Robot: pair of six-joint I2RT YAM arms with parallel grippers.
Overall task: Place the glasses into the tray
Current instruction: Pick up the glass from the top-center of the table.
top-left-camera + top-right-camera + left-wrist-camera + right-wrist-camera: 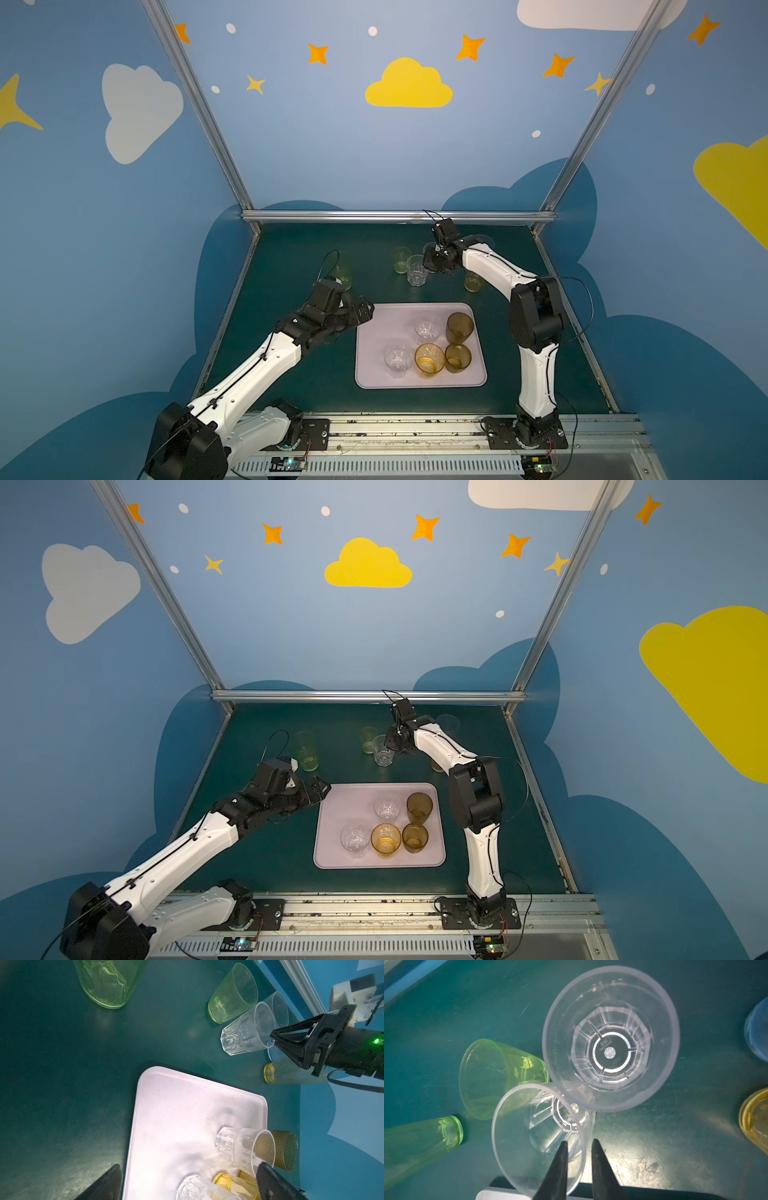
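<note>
1. Top views: my right gripper [428,266] reaches into the far cluster, at the rim of a short clear glass [417,270]. The tray [376,332] lies nearer me, holding five glasses [430,359] and bare along its left side.
2. Left wrist: my left gripper [190,1165] hangs near a corner of the tray, fingers spread wide and holding nothing (best kept there, out of the way).
3. Right wrist: my right fingers [560,1167] stand narrowly apart astride the glass's wall, one inside and one outside, not pinching it as far as I can see. A second clear glass [610,1039] and a short green glass [500,1076] crowd it. I judge the pinch should land squarely on the wall. Then comes a straight lift clear of both neighbours before swinging to the tray's bare side, slowly, since a rim grip lets a glass swing.
</note>
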